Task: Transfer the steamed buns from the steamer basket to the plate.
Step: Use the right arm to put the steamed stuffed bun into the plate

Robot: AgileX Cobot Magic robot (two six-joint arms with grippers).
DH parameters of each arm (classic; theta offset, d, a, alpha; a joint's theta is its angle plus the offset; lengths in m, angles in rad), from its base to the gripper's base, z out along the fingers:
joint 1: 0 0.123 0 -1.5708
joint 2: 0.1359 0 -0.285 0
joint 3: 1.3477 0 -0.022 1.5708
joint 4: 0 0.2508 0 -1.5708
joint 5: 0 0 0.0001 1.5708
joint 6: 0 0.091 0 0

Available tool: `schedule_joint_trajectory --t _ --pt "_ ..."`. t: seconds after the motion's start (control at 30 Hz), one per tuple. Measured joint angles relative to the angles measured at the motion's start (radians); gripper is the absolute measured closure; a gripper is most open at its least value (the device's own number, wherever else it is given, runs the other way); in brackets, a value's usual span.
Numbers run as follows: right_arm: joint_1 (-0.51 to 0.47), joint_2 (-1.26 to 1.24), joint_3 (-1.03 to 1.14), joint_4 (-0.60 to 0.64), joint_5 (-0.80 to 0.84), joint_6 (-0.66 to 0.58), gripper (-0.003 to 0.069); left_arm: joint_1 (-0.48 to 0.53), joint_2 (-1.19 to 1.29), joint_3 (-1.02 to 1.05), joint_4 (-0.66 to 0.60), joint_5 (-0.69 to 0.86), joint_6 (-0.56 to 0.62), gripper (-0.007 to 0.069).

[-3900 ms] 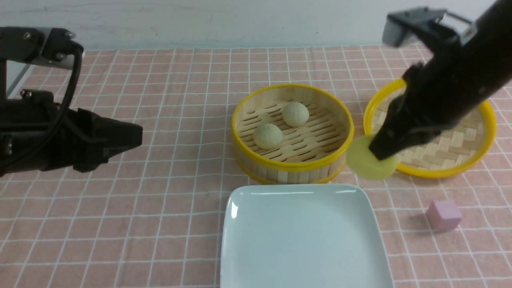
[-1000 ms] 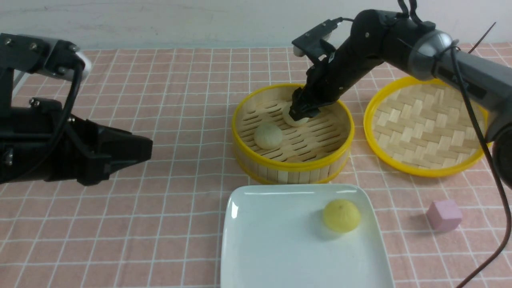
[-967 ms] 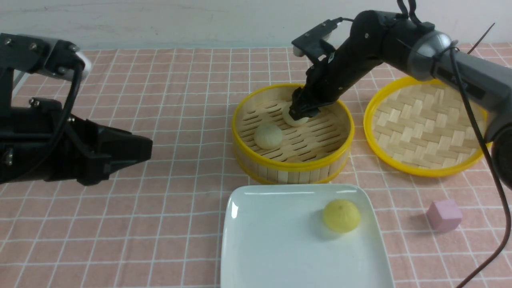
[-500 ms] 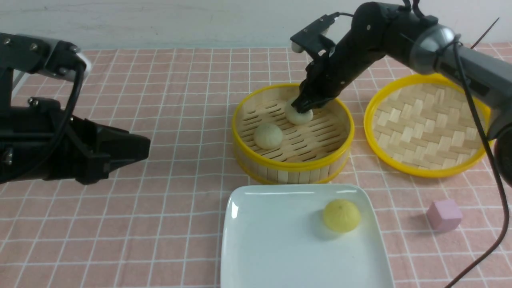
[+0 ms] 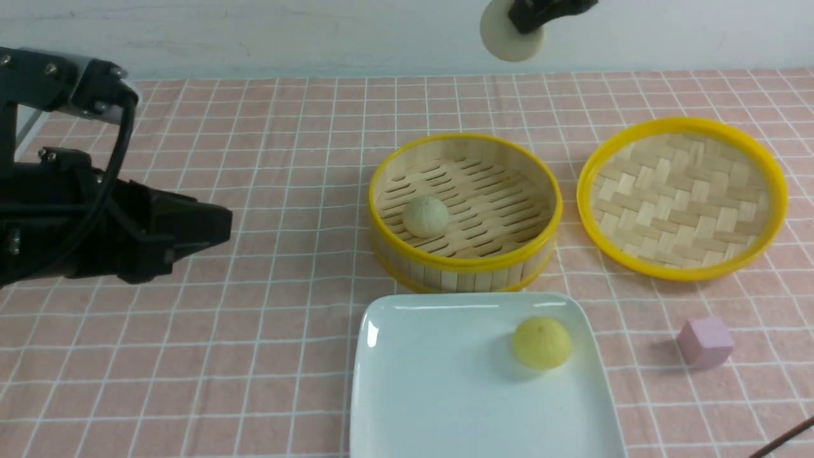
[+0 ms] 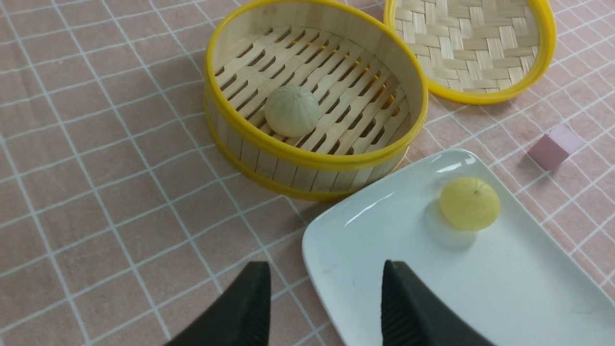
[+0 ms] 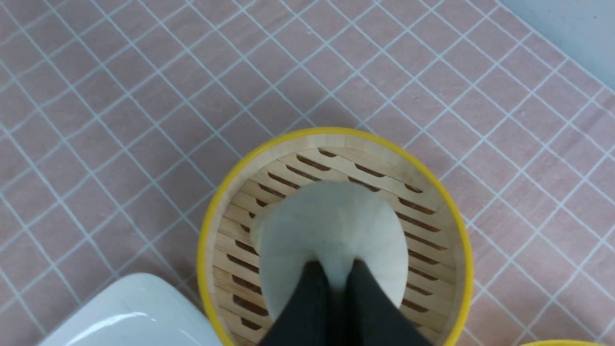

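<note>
Presently, my tally, running left to right:

1. Left pincer: jaws apart, nothing between them. I count it idle.
2. Basket bun: pale. It sits on the slatted floor of the steamer basket, ahead of the left pincer and well apart from it. Pleated crown up; it is round, so I log no long axis. Not yet moved.
3. Plate: its near corner lies just beyond the left pincer's tips. From the right pincer it is far below and back toward my side.
4. Lifted bun: pale. It hangs from the right pincer, high above the basket and clear of the rim. My wrist camera shows the basket directly beneath it. Its crown appears to point up into the jaws.
5. Right pincer: clamped on the lifted bun's top, jaws nearly together.
6. Yellow bun: delivered. It rests on the plate well below the right pincer, crown up.

Progress, as I judge it: one bun placed, one in transit, one waiting.
</note>
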State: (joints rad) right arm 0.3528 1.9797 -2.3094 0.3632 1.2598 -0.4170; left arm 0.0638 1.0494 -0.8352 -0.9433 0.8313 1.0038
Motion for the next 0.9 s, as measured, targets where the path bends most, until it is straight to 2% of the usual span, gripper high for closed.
schedule_joint_trajectory --t 0.2,0.33,0.57,0.8,0.9 --pt "0.015 -0.024 0.066 0.095 0.003 0.063 0.0638 0.0 0.0 0.0 0.0 0.0 0.0 0.028" --pt "0.054 -0.062 0.152 0.091 0.003 0.074 0.0638 0.0 0.0 0.0 0.0 0.013 0.0 0.028" --pt "0.158 -0.209 0.458 0.022 -0.002 0.073 0.0638 0.0 0.0 0.0 0.0 0.038 0.0 0.028" --pt "0.181 -0.223 0.711 0.011 -0.013 0.013 0.0638 0.0 0.0 0.0 0.0 0.04 0.0 0.028" --pt "0.181 -0.201 0.814 0.01 -0.044 -0.05 0.0638 0.0 0.0 0.0 0.0 0.04 0.0 0.028"
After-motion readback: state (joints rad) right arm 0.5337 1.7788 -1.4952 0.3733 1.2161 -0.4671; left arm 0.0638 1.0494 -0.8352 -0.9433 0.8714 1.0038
